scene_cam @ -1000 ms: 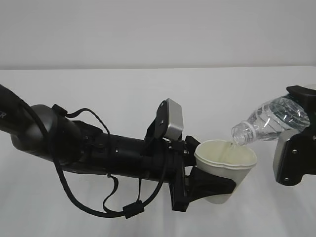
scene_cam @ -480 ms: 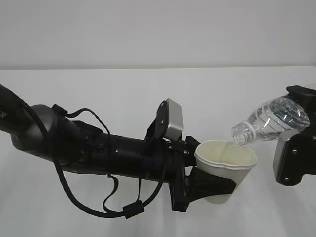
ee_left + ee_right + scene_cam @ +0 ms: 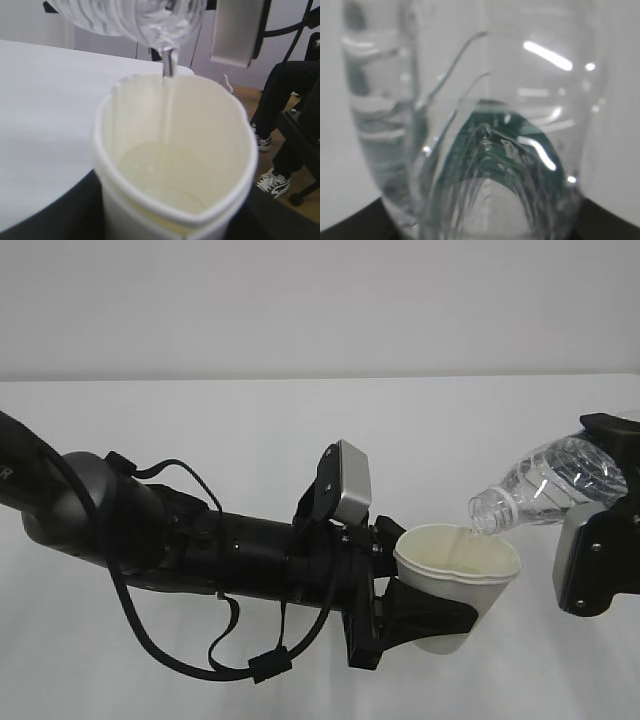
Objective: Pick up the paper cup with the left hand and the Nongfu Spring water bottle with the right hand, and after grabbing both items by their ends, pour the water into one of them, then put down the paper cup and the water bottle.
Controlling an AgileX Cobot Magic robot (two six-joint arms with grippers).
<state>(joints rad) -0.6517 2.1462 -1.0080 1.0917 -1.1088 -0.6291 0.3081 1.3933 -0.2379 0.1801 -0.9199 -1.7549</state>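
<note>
Left claw (image 3: 425,615) clamped on lower body of paper cup (image 3: 455,585), squeezing rim out of round. Cup held upright, clear of the white worktop (image 3: 250,440). Right claw (image 3: 600,540) closed around base end of Nongfu Spring water bottle (image 3: 550,485); exact finger contact hidden from the exterior view. Bottle tilted neck-down, open mouth just above cup's far rim. Thin stream of water (image 3: 169,65) falling from neck into cup. Shallow pool visible at cup bottom in the left wrist view. Bottle mostly drained; green label seen blurred through base in the right wrist view.
</note>
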